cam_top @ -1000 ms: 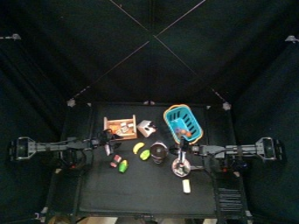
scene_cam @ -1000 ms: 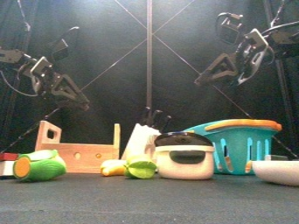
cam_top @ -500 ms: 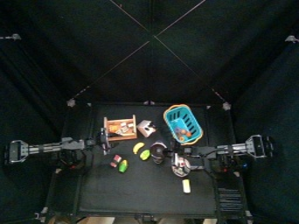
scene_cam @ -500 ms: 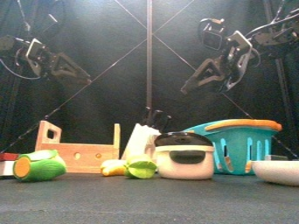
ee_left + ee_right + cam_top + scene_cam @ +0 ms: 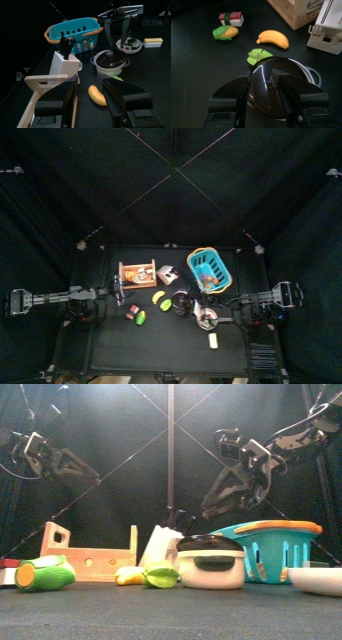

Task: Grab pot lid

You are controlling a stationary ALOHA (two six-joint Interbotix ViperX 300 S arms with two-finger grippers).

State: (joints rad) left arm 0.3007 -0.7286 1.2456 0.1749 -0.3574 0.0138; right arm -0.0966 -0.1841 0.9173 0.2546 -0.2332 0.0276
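Left wrist view: the pot lid (image 5: 128, 46), a small round dark dome with a pale rim, sits on the white pot. The right tool (image 5: 124, 35) hangs above and beyond the lid with its jaws spread, gripping nothing and clear of the lid. The left tool (image 5: 90, 84), in the foreground, is likewise released and empty, well back from the pot.

The right wrist view shows the lid and the right tool lined up. The top view reduces the lid to a dark spot beside the right arm's tip. The front view shows it as a dark dome on top of the white pot, in front of the blue basket (image 5: 267, 549).

Right wrist view: a glossy dark dome with a pale edge fills the gap between the spread jaws. It sits next to the green piece (image 5: 258, 55), and it is the pot's lid.

Materials: the basket is slotted turquoise plastic with an orange rim. The knife block (image 5: 63, 62) is a white slab with black handles. The crate (image 5: 87, 559) is pale bare wood. The banana (image 5: 97, 95) is smooth and yellow.
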